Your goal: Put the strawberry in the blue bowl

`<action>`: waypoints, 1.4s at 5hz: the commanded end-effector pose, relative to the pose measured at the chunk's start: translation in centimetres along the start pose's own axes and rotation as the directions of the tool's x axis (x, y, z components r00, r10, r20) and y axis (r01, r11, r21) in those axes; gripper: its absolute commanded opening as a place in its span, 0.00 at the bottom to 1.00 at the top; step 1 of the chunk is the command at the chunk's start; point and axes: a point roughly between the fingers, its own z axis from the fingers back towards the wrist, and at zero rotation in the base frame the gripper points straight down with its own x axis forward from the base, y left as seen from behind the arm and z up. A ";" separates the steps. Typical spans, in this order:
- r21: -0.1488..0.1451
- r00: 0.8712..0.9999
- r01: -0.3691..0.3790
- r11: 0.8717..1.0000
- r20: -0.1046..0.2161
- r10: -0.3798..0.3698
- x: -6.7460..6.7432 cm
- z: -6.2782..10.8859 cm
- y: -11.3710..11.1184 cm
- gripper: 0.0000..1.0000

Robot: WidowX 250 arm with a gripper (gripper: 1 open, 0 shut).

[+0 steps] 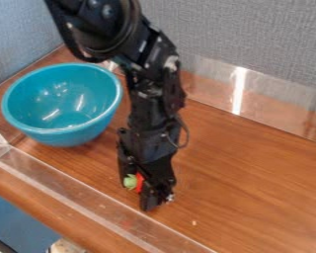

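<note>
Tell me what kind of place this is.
Probably a lab test bench, not a home: a wooden table fenced by clear plastic barriers, a grey partition wall behind, and a black robot arm working beside a blue bowl.

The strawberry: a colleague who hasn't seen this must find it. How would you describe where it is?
Start at the blue bowl on the wooden table. Right of it, the black arm's end effector points down. The strawberry is pinched there: the only small red-and-green thing.

The arm is entirely black: a large rounded housing at top, blocky jointed segments below, and a narrow black gripper.
</note>
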 end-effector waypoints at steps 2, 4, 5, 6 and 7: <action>0.020 0.997 0.041 0.999 0.066 -0.042 0.1 1.6 0.7 1.00; 0.021 0.997 0.025 0.999 0.077 -0.026 0.6 1.9 1.3 1.00; 0.020 0.997 -0.023 1.000 0.081 0.022 0.5 1.9 1.5 1.00; 0.017 0.994 -0.075 0.997 0.083 0.073 1.5 2.1 1.0 1.00; 0.019 0.994 -0.071 0.997 0.083 0.070 1.4 1.9 1.4 1.00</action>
